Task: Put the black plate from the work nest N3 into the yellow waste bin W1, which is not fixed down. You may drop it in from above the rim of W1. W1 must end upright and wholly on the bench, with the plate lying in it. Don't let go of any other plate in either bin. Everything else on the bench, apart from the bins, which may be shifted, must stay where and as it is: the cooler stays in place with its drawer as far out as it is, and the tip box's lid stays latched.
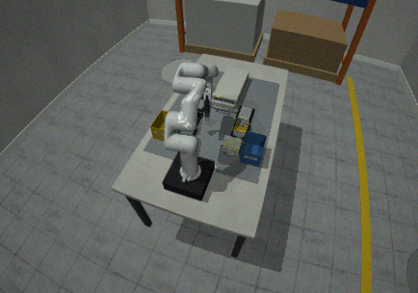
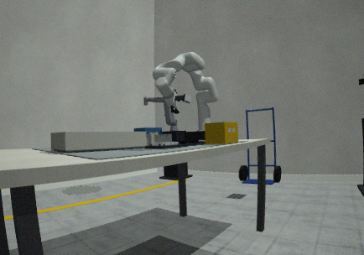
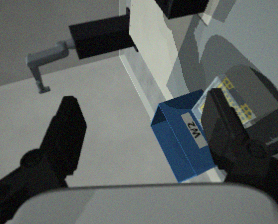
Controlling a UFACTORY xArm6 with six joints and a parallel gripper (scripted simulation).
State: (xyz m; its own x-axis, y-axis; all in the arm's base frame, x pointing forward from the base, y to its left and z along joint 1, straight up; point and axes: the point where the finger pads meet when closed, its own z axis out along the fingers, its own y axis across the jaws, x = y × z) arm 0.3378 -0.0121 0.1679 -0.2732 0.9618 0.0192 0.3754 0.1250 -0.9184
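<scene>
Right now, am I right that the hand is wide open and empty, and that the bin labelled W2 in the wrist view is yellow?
Not quite: the bin labelled W2 is blue, as the wrist view shows; the yellow bin sits at the bench's other side in the top view. The hand is indeed wide open and empty.

Yellow bin W1 [image 1: 159,124]: at the tabletop's left edge, half hidden behind the arm [image 1: 185,119].
Black plate: too small to pick out.
Blue bin [image 3: 182,137]: far corner hidden behind a fingertip [image 3: 225,125].
</scene>
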